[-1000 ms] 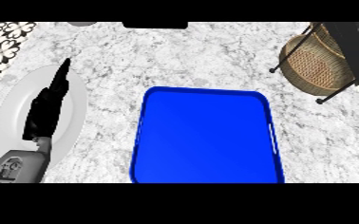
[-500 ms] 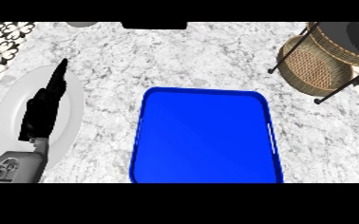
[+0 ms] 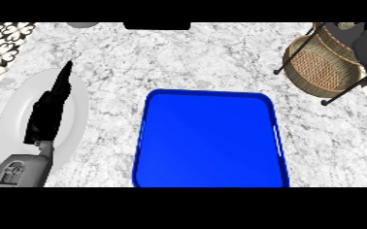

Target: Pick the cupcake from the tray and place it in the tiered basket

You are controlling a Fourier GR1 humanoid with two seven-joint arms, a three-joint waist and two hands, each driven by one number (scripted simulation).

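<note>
The blue tray (image 3: pixel 211 136) lies in the middle of the counter with nothing on it. No cupcake shows anywhere. The wicker tiered basket (image 3: pixel 319 65) on its black wire frame stands at the far right. A dark grey shape (image 3: pixel 354 41) juts in from the right edge over the basket's upper rim. It looks like part of my right hand, though too little shows to be sure. My left hand (image 3: pixel 46 111) rests at the left with its fingers straight and pointing away, holding nothing.
A white plate (image 3: pixel 77 102) lies under my left hand at the left edge. A patterned tile strip (image 3: pixel 13 41) runs along the far left corner. Grey marble counter (image 3: pixel 208 58) stretches between tray and basket.
</note>
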